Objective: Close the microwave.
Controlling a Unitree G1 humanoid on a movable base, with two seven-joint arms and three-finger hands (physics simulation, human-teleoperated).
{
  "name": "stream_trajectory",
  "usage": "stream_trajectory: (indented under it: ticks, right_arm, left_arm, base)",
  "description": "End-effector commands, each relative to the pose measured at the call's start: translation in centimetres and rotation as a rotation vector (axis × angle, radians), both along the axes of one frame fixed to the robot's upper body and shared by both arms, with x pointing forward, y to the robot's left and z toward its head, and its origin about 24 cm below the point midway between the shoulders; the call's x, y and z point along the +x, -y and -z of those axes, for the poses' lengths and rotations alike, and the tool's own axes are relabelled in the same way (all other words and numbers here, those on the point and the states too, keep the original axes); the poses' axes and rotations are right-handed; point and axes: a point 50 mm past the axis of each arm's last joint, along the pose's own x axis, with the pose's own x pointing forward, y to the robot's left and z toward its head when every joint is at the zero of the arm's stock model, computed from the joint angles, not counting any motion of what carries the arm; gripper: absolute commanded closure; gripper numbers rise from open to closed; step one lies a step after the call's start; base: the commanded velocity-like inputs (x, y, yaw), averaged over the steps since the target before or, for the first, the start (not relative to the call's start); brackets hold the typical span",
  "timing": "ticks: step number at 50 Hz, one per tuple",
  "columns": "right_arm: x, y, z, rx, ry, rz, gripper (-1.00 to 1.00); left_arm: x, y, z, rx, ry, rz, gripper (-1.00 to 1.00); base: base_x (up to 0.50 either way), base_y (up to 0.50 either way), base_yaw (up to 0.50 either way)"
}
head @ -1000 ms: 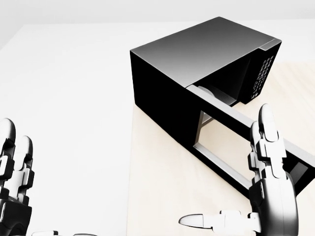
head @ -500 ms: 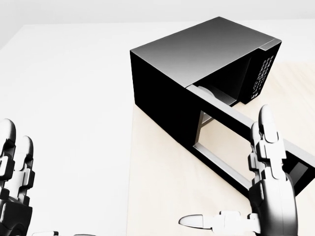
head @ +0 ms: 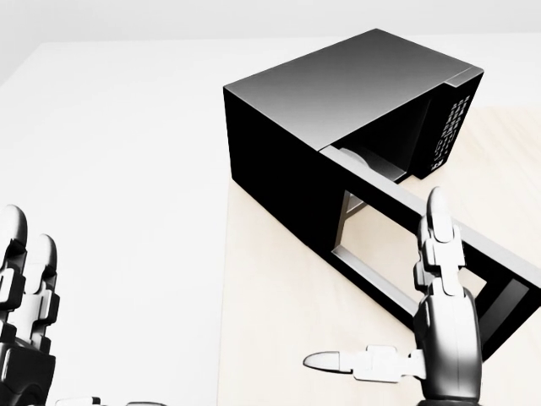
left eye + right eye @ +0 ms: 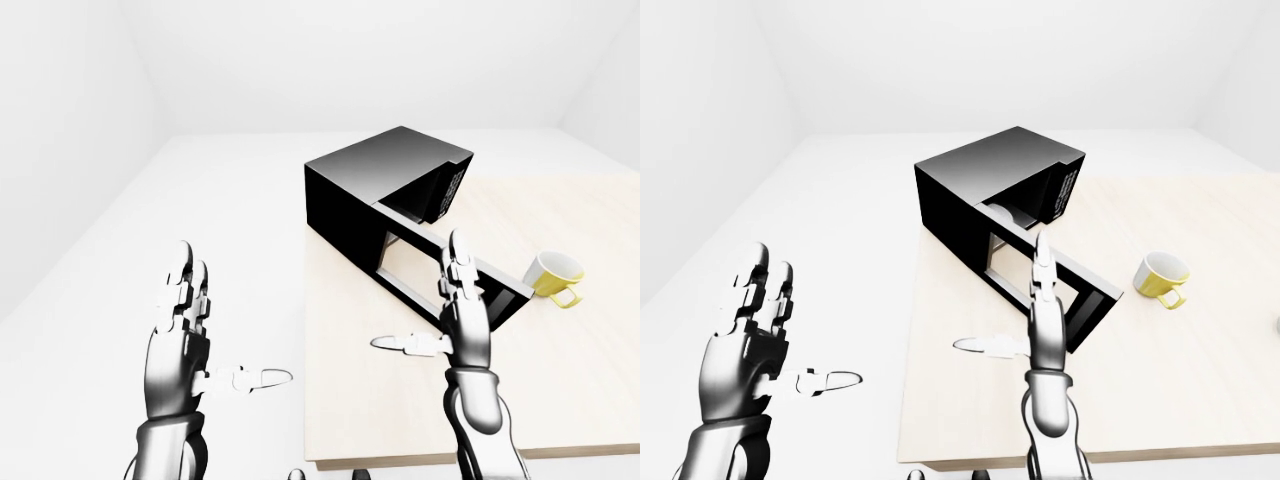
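A black microwave (image 3: pixel 338 85) stands on the left part of a light wooden table (image 4: pixel 380 400). Its door (image 3: pixel 397 196) is swung wide open, reaching towards the right and bottom of the head view. My right hand (image 3: pixel 389 304) is open, fingers pointing up and thumb out to the left, just below the door near its free end. Whether it touches the door I cannot tell. My left hand (image 4: pixel 235 315) is open at the lower left, off the table and apart from the microwave.
A yellow mug (image 4: pixel 553 275) sits on the table to the right of the door's free end. The table's left edge runs just left of the microwave, with white floor beyond it.
My right hand has shifted a little to the left in the head view. The microwave, its door and my left hand look the same.
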Motion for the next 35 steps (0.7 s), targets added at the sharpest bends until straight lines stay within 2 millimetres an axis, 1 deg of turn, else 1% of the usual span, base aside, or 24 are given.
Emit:
stream_trajectory:
  ticks: [1, 10, 25, 26, 29, 35]
  right_arm:
    - [1.3, 0.0, 1.5, -0.005, -0.040, 0.013, -1.00]
    - [2.4, -0.1, 3.1, -0.007, -0.097, 0.018, -1.00]
    - [3.6, 0.0, 4.7, -0.001, -0.165, 0.033, -1.00]
    - [4.0, 0.1, 5.1, -0.002, -0.180, 0.040, -1.00]
    - [4.2, 0.2, 5.1, -0.001, -0.181, 0.045, -1.00]
    - [5.1, 0.9, 5.8, -0.005, -0.210, 0.078, -1.00]
  left_arm:
    - [0.0, 0.0, 0.0, -0.001, 0.000, -0.001, -1.00]
    - [0.0, 0.0, 0.0, 0.002, -0.001, 0.000, -1.00]
    - [0.1, 0.1, 0.1, 0.005, -0.004, 0.002, -1.00]
    - [0.0, 0.1, 0.1, 0.005, -0.002, 0.002, -1.00]
    - [0.0, 0.1, 0.1, 0.005, -0.002, 0.002, -1.00]
    - [0.0, 0.2, 0.1, 0.005, -0.003, 0.004, -1.00]
  base:
    - [0.00, 0.00, 0.00]
    - [0.00, 0.00, 0.00]
    - [0.00, 0.00, 0.00]
    - [0.00, 0.00, 0.00]
    - [0.00, 0.00, 0.00]
    - [0.00, 0.00, 0.00]
